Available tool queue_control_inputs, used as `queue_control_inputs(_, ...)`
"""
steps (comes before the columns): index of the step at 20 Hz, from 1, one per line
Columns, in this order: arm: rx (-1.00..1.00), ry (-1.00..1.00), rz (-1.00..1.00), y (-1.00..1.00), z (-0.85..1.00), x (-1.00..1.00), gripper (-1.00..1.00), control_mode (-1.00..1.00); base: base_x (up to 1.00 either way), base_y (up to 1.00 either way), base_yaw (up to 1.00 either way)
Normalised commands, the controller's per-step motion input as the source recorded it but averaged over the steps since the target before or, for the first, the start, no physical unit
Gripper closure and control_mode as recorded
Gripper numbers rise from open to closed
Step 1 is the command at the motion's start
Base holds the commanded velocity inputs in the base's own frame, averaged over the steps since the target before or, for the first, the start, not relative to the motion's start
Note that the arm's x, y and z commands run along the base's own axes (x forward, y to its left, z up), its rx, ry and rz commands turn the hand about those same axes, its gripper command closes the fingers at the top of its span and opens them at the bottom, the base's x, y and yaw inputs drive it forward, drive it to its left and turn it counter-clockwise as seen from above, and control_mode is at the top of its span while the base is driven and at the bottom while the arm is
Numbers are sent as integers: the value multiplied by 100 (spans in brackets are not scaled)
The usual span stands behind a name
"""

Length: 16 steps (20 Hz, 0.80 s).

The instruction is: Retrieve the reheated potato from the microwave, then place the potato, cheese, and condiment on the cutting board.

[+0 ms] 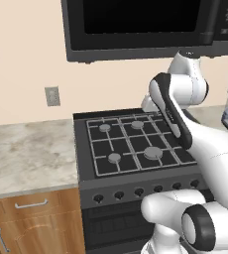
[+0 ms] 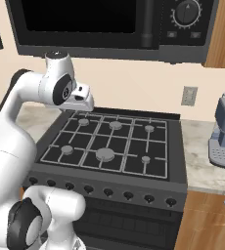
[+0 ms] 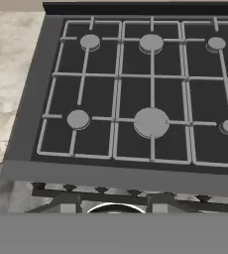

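Since the microwave [image 1: 141, 27] door looks shut at 12 o'clock above the stove [image 2: 114, 141], retrieval has not begun. Potato presumably inside, unseen; all placing remains. Claw spread cannot be told; nothing visibly held.

Beige wall [image 1: 27, 59], marble counter [image 1: 27, 154], seemingly wooden cabinets [image 1: 36, 223].

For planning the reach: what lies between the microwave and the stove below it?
Bare beige wall separates the microwave from the stove, as the right base view shows; the arm's wrist hangs there at the left.
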Motion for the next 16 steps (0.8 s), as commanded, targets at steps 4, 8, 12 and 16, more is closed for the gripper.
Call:
queue_control_inputs(4, 0, -10, 2, 0, 0, -18, -100, -100, 0, 0, 0)
queue_control_inputs(8, 0, -51, 0, -1, 2, -36, -100, -100, 0, 0, 0)
queue_control_inputs(12, 0, -38, -2, -8, 20, -37, -100, -100, 0, 0, 0)
queue_control_inputs(16, 0, -10, -8, -29, 40, -30, -100, -100, 0, 0, 0)
